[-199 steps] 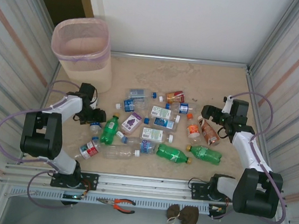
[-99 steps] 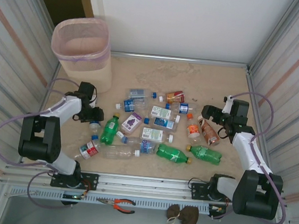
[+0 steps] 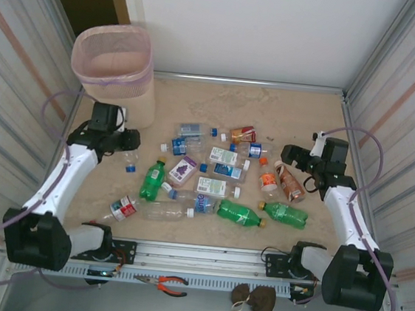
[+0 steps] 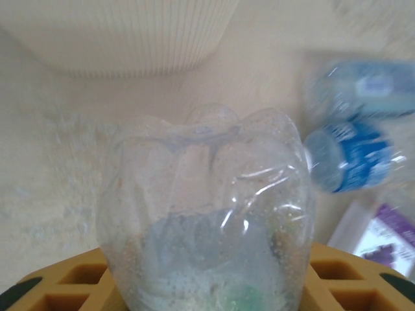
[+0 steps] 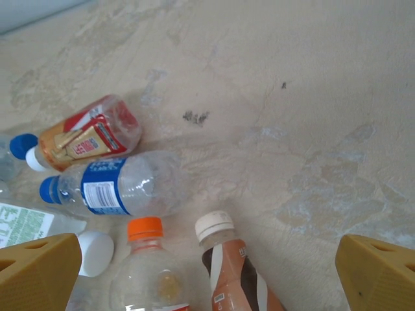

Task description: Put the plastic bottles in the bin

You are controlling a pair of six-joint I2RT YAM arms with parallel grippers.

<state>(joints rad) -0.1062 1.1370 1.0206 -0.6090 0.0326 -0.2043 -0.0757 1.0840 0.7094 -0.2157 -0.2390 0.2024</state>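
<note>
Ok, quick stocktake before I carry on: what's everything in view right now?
bin: one, beige with pink liner, far left corner.
plastic bottles: over a dozen, clear, green, orange-brown, lying mid-table.
clear bottle: one, in the left gripper.
caps: blue and white, on bottles.
pliers: one, orange handles, near rail.
cloth pouches: two, brown, near rail.
left gripper: closed on the clear bottle, near the bin.
right gripper: open, over the right-hand bottles.
</note>
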